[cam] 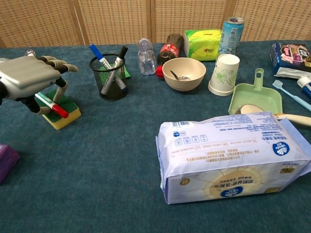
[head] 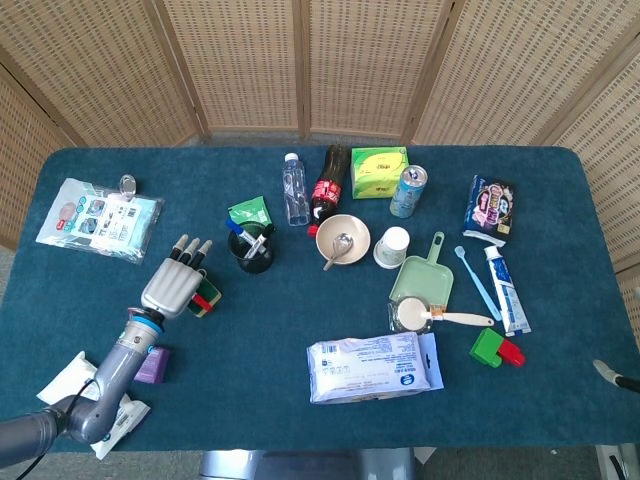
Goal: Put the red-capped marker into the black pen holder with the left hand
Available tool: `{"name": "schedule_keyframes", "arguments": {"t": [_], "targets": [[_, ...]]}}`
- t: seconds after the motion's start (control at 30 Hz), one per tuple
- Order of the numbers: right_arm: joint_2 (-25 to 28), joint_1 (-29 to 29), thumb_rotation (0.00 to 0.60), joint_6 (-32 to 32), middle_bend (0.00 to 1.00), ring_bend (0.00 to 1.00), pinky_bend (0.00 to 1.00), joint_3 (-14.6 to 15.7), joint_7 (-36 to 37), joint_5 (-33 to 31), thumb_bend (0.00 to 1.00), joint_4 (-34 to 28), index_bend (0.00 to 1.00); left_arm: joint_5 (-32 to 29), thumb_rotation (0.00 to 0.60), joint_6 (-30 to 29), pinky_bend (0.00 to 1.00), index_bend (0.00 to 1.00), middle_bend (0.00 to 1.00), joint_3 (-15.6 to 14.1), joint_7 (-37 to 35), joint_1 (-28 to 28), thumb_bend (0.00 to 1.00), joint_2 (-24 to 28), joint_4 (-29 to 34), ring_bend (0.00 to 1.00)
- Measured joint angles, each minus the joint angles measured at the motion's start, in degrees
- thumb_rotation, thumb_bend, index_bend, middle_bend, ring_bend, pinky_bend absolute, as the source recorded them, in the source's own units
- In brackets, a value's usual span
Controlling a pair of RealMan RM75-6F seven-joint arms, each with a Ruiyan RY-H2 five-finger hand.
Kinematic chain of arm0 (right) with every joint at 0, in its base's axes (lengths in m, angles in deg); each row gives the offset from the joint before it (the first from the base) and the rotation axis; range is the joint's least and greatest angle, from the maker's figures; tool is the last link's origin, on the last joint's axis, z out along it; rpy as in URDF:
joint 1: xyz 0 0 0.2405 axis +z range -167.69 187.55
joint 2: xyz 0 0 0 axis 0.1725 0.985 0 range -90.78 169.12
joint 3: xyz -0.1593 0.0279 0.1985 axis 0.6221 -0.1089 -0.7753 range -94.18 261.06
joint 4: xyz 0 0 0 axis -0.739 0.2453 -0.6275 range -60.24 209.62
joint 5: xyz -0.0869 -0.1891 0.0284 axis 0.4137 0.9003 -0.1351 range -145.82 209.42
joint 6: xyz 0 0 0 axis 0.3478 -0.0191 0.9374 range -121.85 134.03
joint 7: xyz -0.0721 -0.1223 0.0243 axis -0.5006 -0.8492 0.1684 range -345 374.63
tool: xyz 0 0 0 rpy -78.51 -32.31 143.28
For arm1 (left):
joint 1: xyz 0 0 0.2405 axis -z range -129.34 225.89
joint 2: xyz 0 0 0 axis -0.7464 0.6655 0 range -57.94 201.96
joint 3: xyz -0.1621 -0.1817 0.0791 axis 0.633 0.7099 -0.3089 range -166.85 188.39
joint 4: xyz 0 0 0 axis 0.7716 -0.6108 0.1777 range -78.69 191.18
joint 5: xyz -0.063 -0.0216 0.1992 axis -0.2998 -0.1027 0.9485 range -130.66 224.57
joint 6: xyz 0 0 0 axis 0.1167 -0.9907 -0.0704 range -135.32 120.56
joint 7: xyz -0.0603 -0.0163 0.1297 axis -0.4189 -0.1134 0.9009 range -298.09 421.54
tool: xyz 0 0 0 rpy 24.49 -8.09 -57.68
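Observation:
The red-capped marker (cam: 52,106) lies on a green and yellow sponge (cam: 64,117) at the left of the table, its red cap (head: 203,300) pointing toward the front. My left hand (cam: 29,77) hovers right over it, fingers apart and curved down on both sides of the marker, which still rests on the sponge. In the head view the left hand (head: 176,282) covers most of the marker. The black mesh pen holder (cam: 110,80) stands to the right of the sponge with several markers in it; it also shows as the pen holder (head: 251,252). Only a sliver of my right hand (head: 612,375) shows at the lower right edge.
A purple box (head: 153,364) and white packets (head: 112,415) lie near my left forearm. To the right of the holder stand a clear bottle (cam: 145,56), a cola bottle (cam: 171,48) and a bowl with a spoon (cam: 183,74). A big wet-wipes pack (cam: 228,155) lies at the front.

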Motion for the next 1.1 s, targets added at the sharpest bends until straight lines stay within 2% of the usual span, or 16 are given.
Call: {"name": "schedule_keyframes", "arguments": {"t": [0.3, 0.77, 0.97, 1.1], "targets": [[0.0, 0.0, 0.6, 0.1, 0.0, 0.0, 0.0, 0.0, 0.1, 0.1, 0.0, 0.0, 0.0, -1.2, 0.6, -0.9, 0.06, 0.6, 0.0, 0.0, 0.8, 0.2, 0.35, 1.1, 2.3, 0.0], [0.2, 0.1, 0.6, 0.2, 0.0, 0.0, 0.0, 0.0, 0.0, 0.1, 0.0, -0.3, 0.0, 0.4, 0.6, -4.3, 0.07, 0.61, 0.0, 1.4, -4.5, -0.4, 0.35, 7.0, 11.0, 0.0], [0.2, 0.1, 0.6, 0.2, 0.0, 0.0, 0.0, -0.1, 0.1, 0.0, 0.0, -0.3, 0.0, 1.5, 0.6, -5.6, 0.07, 0.61, 0.0, 2.9, -10.2, -0.9, 0.35, 10.4, 15.6, 0.0], [0.1, 0.2, 0.6, 0.3, 0.0, 0.0, 0.0, 0.0, -0.2, 0.1, 0.0, -0.4, 0.0, 2.6, 0.6, -6.4, 0.08, 0.62, 0.0, 4.7, -17.9, -1.3, 0.35, 12.7, 18.4, 0.0]]}}
